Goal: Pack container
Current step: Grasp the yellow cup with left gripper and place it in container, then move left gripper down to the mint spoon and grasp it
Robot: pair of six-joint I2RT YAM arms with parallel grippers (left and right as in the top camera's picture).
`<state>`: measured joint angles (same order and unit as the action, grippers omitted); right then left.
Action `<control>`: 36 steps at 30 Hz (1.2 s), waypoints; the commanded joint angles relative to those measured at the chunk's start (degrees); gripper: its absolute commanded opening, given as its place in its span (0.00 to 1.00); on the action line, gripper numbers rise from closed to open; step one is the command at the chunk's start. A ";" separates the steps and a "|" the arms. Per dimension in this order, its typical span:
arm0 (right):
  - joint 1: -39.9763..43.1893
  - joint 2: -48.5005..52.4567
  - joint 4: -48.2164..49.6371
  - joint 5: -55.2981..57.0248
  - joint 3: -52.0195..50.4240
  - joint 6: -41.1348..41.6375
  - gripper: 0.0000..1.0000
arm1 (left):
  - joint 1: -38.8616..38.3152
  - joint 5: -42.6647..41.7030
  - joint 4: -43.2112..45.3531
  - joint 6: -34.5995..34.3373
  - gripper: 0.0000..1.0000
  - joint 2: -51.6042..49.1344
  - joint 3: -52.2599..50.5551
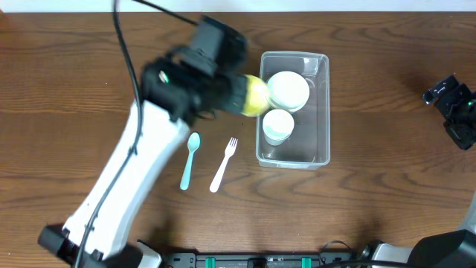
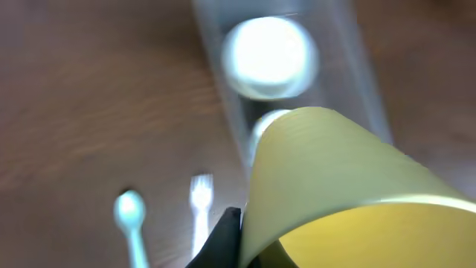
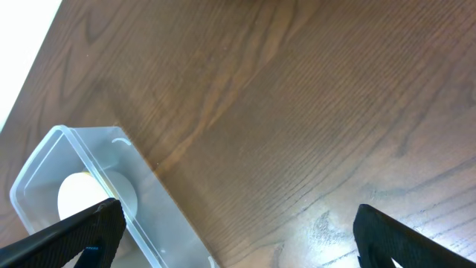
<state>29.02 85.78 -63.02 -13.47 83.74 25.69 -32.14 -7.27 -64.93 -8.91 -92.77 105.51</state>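
light, slick tub [image 1: 312,145], best gripped by its rim; left claw [image 2: 242,242] pinches a yellow bowl [image 2: 335,179], right claw [image 3: 238,219] gapes.

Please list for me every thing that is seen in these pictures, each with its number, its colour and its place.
container: one, clear plastic, on the table
white bowl: one, white, inside the container, at its far end
white cup: one, white, inside the container, next to the white bowl
yellow bowl: one, yellow, held at the container's rim on the side towards the cutlery
spoon: one, light teal, on the table beside the fork
fork: one, white, on the table between spoon and container
table: one, brown wood
left gripper: one, black, shut on the yellow bowl
right gripper: one, black, open and empty, away from the container
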 commanded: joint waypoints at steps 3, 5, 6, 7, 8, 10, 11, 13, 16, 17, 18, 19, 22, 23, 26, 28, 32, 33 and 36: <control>0.28 0.17 0.00 -0.04 0.13 0.42 0.99 | -6.69 2.14 2.29 1.55 0.06 -4.74 -1.57; 0.28 0.17 0.00 -0.04 0.13 0.42 0.99 | -7.74 2.19 2.73 1.55 0.06 -7.58 -1.88; 0.28 0.17 0.00 -0.04 0.13 0.42 0.99 | -7.91 2.62 2.84 1.49 0.06 -9.33 -1.92; 0.28 0.17 0.00 -0.04 0.13 0.42 0.99 | -7.93 3.63 2.89 1.09 0.06 -10.95 -1.92; 0.28 0.17 0.00 -0.04 0.13 0.42 0.99 | -7.91 5.03 2.99 0.81 0.06 -12.94 -1.92; 0.28 0.17 0.00 -0.04 0.13 0.42 0.99 | -7.72 7.26 3.80 0.70 0.06 -16.35 -1.92; 0.28 0.17 0.00 -0.04 0.13 0.42 0.99 | -7.63 7.78 4.26 0.70 0.06 -17.79 -1.92; 0.26 0.17 0.00 -0.04 0.13 0.42 0.99 | -7.32 7.93 5.20 0.72 0.06 -20.92 -1.90; 0.28 0.17 -0.02 -0.04 0.13 0.42 0.99 | -7.02 7.91 5.66 0.70 0.07 -24.22 -1.90; 0.28 0.17 -0.02 -0.04 0.13 0.42 0.99 | -7.04 7.91 5.46 0.70 0.13 -24.74 -1.90; 0.28 0.17 0.00 -0.04 0.13 0.42 0.99 | -7.04 7.91 5.22 0.70 0.26 -24.87 -1.90; 0.28 0.17 -0.02 -0.04 0.13 0.42 0.99 | -7.04 7.93 4.98 0.70 0.46 -24.79 -1.81; 0.28 0.17 0.00 -0.04 0.13 0.42 0.99 | -6.84 7.93 2.34 0.70 0.98 -23.37 0.57; 0.26 0.17 0.00 -0.04 0.13 0.42 0.99 | -6.64 7.96 0.90 0.70 0.98 -22.25 2.14; 0.28 0.17 0.00 -0.04 0.13 0.42 0.99 | -5.75 7.96 -2.27 0.48 0.98 -18.97 5.46; 0.28 0.17 0.00 -0.04 0.13 0.42 0.99 | -4.59 7.96 -3.89 0.48 0.98 -15.80 6.58; 0.26 0.17 0.00 -0.04 0.13 0.42 0.99 | -0.81 9.64 -8.44 0.55 0.98 -9.90 6.58; 0.26 0.17 -0.02 -0.04 0.13 0.42 0.99 | 0.63 11.32 -10.47 0.57 0.98 -8.79 6.56; 0.26 0.17 0.00 -0.04 0.13 0.42 0.99 | 4.81 13.03 -15.50 0.52 0.98 -7.72 5.79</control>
<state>29.02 85.78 -63.02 -13.47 83.74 25.69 -30.28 2.50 -78.30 -8.71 -100.01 111.79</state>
